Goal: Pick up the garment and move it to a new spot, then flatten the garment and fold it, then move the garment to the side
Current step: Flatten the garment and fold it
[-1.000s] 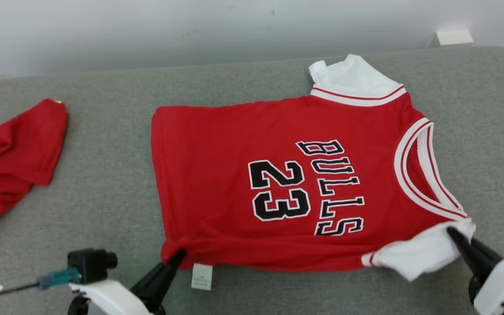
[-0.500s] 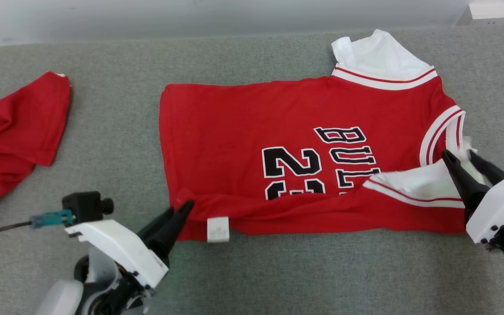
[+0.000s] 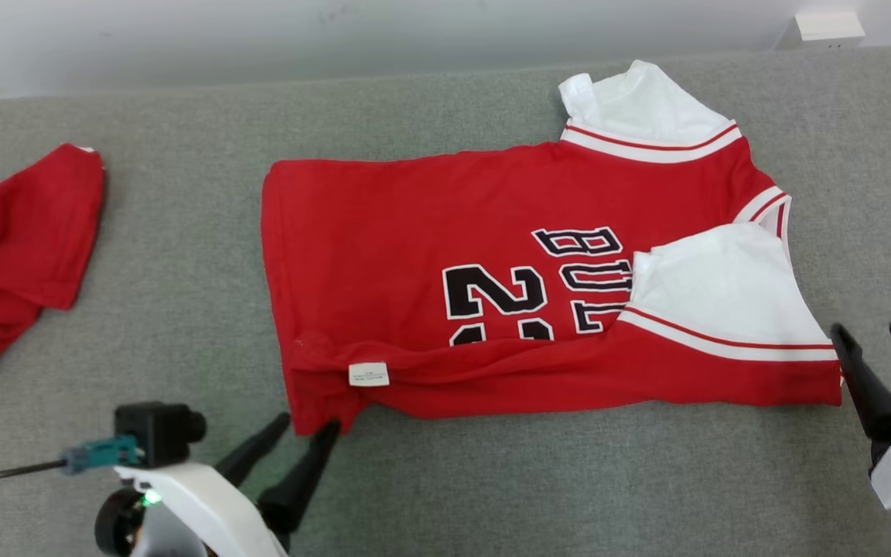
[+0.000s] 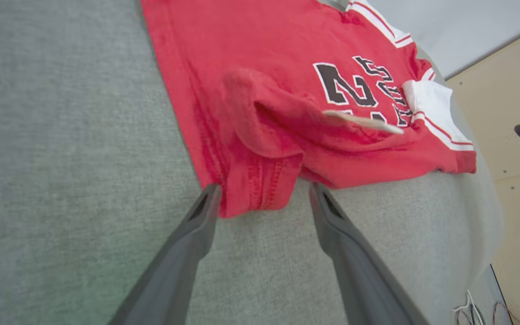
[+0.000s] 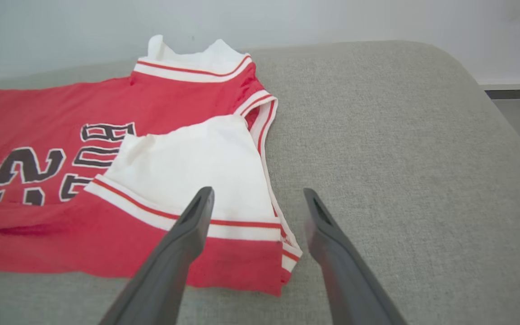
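While both grippers hold nothing, their fingers spread wide, the red basketball jersey with white sleeves and black lettering (image 3: 414, 232) lies across the middle of the head view on the grey fabric surface (image 3: 492, 487), its lower edge folded up over the number. The left gripper (image 3: 307, 422) sits at lower left, just below the jersey's bottom-left corner. In its wrist view that hem corner lies between the fingertips. The right gripper (image 3: 867, 329) sits at the right edge, beside the folded-over white sleeve. A small white tag (image 3: 368, 374) shows on the fold. A crumpled red cloth (image 3: 12, 247) lies well apart at far left.
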You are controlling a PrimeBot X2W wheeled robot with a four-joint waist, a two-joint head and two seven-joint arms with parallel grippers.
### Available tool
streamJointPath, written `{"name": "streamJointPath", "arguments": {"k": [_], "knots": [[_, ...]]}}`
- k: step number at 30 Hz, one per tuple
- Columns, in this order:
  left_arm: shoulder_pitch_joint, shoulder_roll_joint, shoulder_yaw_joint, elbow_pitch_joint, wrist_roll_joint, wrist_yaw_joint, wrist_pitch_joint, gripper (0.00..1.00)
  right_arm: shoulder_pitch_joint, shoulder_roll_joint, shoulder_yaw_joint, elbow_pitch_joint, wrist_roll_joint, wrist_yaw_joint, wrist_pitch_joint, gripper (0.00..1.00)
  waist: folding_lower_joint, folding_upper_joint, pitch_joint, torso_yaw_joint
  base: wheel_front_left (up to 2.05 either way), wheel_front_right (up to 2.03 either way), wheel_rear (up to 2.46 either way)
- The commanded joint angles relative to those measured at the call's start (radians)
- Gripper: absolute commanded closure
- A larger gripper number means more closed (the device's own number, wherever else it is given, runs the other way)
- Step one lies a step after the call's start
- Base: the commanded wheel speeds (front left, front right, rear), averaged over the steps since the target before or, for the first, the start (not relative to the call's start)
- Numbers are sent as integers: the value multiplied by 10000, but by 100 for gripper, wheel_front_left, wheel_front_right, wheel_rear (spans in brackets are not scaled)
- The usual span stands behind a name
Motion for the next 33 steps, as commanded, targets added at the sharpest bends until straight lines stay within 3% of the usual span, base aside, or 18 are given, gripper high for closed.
{"name": "streamJointPath", "arguments": {"k": [1, 5, 13, 31, 32, 33], "knots": [[64, 31, -55, -30, 106, -70, -44, 0, 51, -118, 47, -5, -155, 5, -103, 0, -1, 0, 50, -26, 0, 0, 0], [-217, 177, -471, -6, 899, -108, -191, 0, 403, -540, 367, 281, -739, 5, -637, 0, -1, 0, 270, -141, 0, 0, 0], [-781, 205, -734, 553, 1702, 149, -343, 0, -74, -734, 1115, 1034, -1408, 4, -1455, 0, -1, 0, 542, -339, 0, 0, 0], [-1480, -202, -1393, 1751, 1954, -154, -269, 0, -1015, -324, 2191, 2734, -896, 23, -606, 0, -1, 0, 968, -81, 0, 0, 0], [-1516, -218, -1417, 1788, 1939, -204, -273, 25, -1019, -358, 2281, 2778, -829, 37, -549, 0, -1, 0, 956, -69, 0, 0, 0], [-1561, -232, -1421, 1818, 1905, -229, -288, 59, -1003, -383, 2347, 2821, -778, 42, -521, 5, -1, 0, 935, -58, 0, 0, 0]]}}
